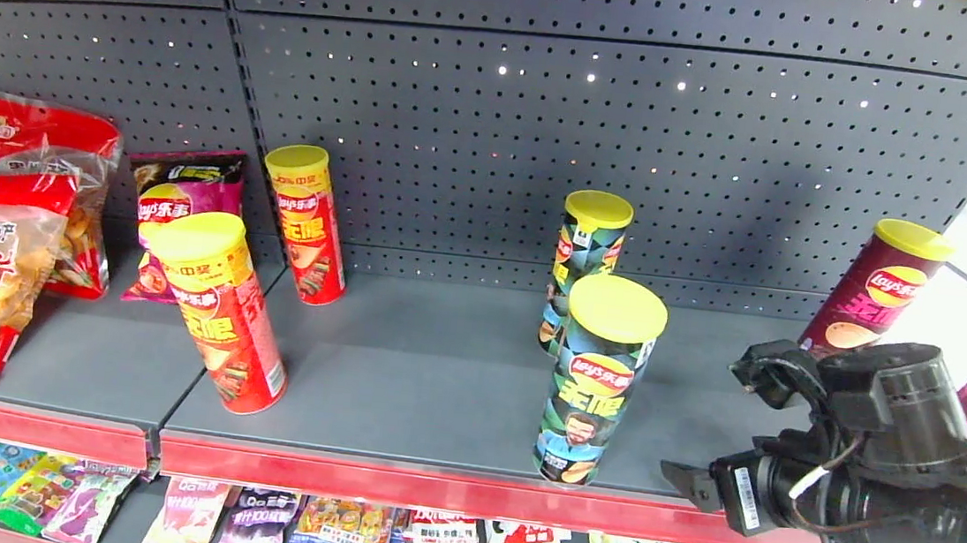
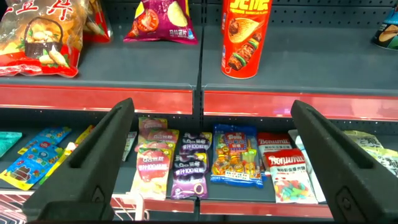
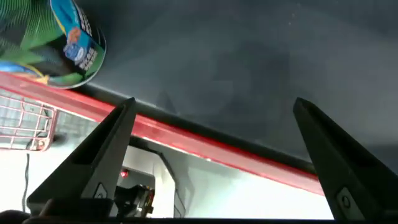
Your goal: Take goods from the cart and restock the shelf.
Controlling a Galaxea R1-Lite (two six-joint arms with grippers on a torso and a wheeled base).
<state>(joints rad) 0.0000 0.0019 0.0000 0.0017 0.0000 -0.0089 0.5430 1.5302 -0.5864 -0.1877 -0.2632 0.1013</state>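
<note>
step: both pincers are empty, so the next move is probably a fetch from the cart
right pincer (image 3: 214,101): released, nothing between the fingers; hangs just over the red lip (image 3: 205,146) at the right end of the shelf (image 1: 436,391)
left pincer (image 2: 211,104): released, empty; sits low, facing the shelf front and the candy packets (image 2: 233,155) on the tier below
stocked goods: front teal can (image 1: 599,380), back teal can (image 1: 590,246), two red cans (image 1: 218,308), maroon can (image 1: 877,287); all upright, long axis vertical
cart wire (image 3: 22,127): below and outward of the red lip, on the teal-can side of the right pincer; looks like the cart, not certain
key relation: goods to fetch lie down and away from the shelf; right arm looks nearer; their long axis cannot be told
open room: wide bare strip between the red and teal cans; a smaller gap between the front teal can and the maroon can
risk: front teal can stands near the lip beside the right arm, and a clip could tip it
</note>
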